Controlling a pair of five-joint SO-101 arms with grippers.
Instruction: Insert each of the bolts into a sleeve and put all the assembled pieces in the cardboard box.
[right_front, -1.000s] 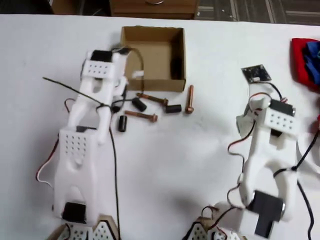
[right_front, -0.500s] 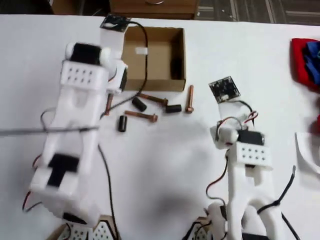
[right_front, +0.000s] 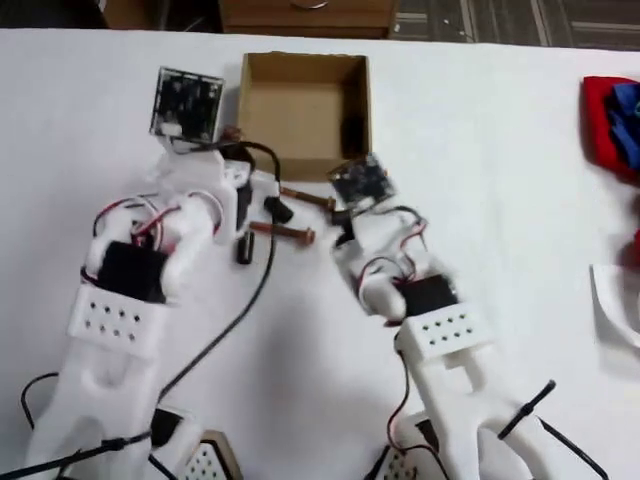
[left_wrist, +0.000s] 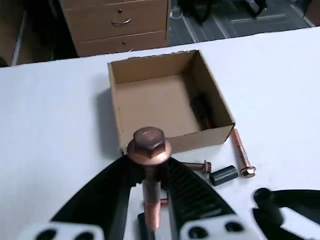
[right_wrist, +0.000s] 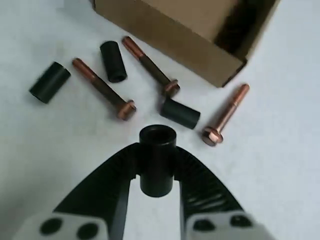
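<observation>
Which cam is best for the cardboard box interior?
Left wrist view: the whole cardboard box, floor and walls, with a dark piece lying inside. High view shows it from above, a circuit board overlapping its front corner. Right wrist view catches one corner.

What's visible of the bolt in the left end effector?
The bolt is copper-coloured, metal by its look, with a flanged hex head and a smooth-looking bare shank. The left end effector is shut on the shank just below the head, its black fingers touching both sides. The bolt is held clear of the table, near the cardboard box.
</observation>
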